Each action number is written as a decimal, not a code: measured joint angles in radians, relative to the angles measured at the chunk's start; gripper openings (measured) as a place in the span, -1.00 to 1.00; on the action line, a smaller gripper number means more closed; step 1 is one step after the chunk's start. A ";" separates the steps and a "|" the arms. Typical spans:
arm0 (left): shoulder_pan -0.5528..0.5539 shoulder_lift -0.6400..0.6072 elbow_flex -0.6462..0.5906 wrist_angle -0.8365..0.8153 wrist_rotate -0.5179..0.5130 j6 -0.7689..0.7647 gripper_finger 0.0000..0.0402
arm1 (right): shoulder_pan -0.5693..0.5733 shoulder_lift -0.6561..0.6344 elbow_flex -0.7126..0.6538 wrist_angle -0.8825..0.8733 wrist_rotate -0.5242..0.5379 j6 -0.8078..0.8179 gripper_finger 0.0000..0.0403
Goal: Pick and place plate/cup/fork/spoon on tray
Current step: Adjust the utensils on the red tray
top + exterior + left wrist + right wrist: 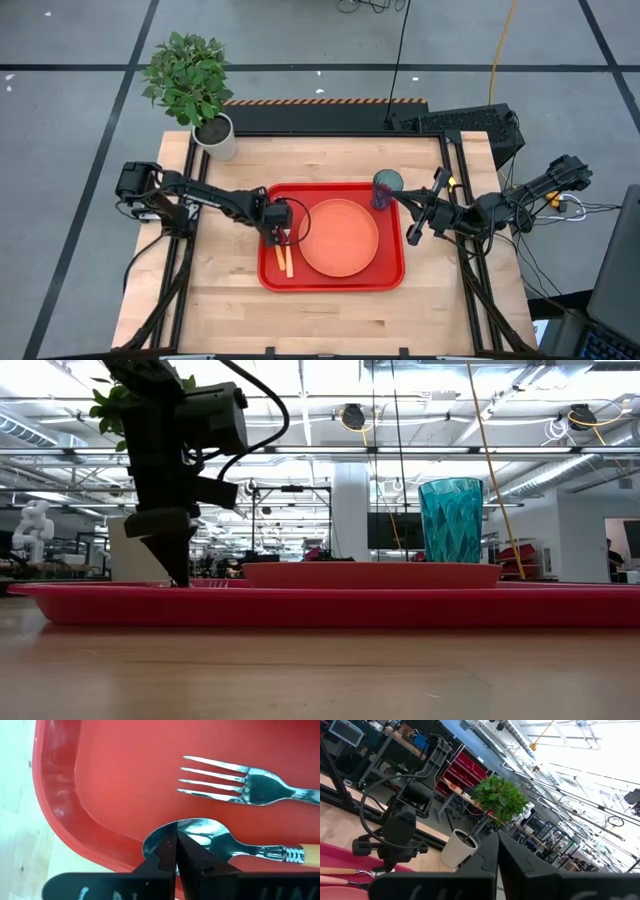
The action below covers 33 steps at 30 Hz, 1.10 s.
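Note:
The red tray [330,287] lies mid-table. On it sit the orange plate [338,237], the teal cup [387,186] upright in its far right corner, and the fork [240,777] and spoon [220,842] side by side on the floor of its left part, orange handles toward the near edge. My left gripper [281,236] is shut and points steeply down at the spoon's bowl; in the low view its tips [180,575] drop behind the tray's rim [330,605]. My right gripper [413,228] waits shut, raised beside the tray's right edge. My left gripper's shut fingertips [170,845] come from above, slanting down, onto the rim of the spoon's bowl [192,832] at the end away from the handle. Nothing shows between the fingers. The spoon lies flat on the tray floor. Whether the tips truly touch it, I cannot tell.
A potted plant [195,85] in a white pot [215,135] stands at the table's far left corner. Bare wood [330,320] runs along the near edge in front of the tray. A black box [470,125] sits at the far right.

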 joint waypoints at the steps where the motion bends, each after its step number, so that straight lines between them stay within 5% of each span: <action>1: 0.000 0.000 0.000 0.000 0.000 0.000 -0.94 | 0.000 0.000 0.000 0.000 0.000 0.000 -1.00; 33: 0.039 -0.002 0.000 0.128 0.008 0.099 -0.94 | 0.000 0.000 0.000 0.001 0.000 0.001 -1.00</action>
